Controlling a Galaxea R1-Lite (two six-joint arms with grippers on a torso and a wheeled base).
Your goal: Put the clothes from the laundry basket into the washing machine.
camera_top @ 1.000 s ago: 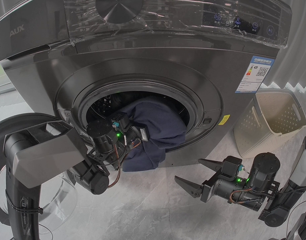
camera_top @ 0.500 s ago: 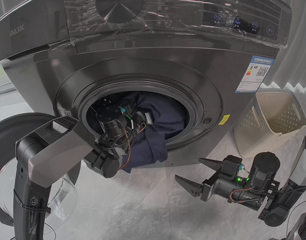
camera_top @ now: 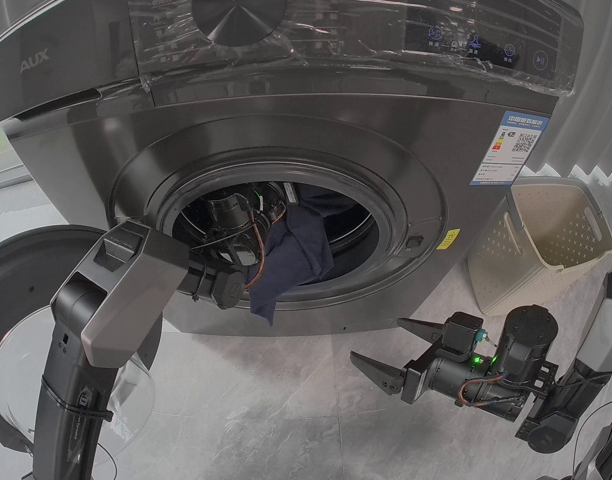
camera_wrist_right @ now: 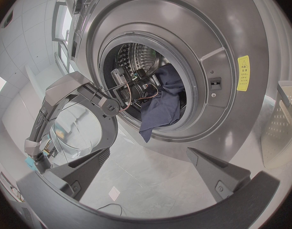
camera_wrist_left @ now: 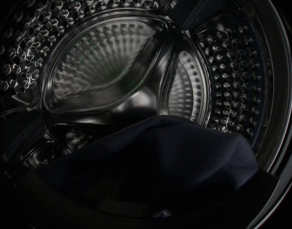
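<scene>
The step in hand looks like loading: the left gripper (camera_top: 279, 201) is inside the drum of the washing machine (camera_top: 306, 121), its fingers hidden by a navy garment (camera_top: 292, 255), and whether it has hold of the cloth I cannot tell. The garment lies partly in the drum, with one tail hanging out over the lower lip of the opening. The right gripper (camera_top: 379, 341) hangs above the floor in front of the machine, spread wide and empty. The beige laundry basket (camera_top: 552, 235) stands beside the machine. Next, I judge, the tail needs pushing past the rim, and the arm needs drawing out without dragging cloth along.
</scene>
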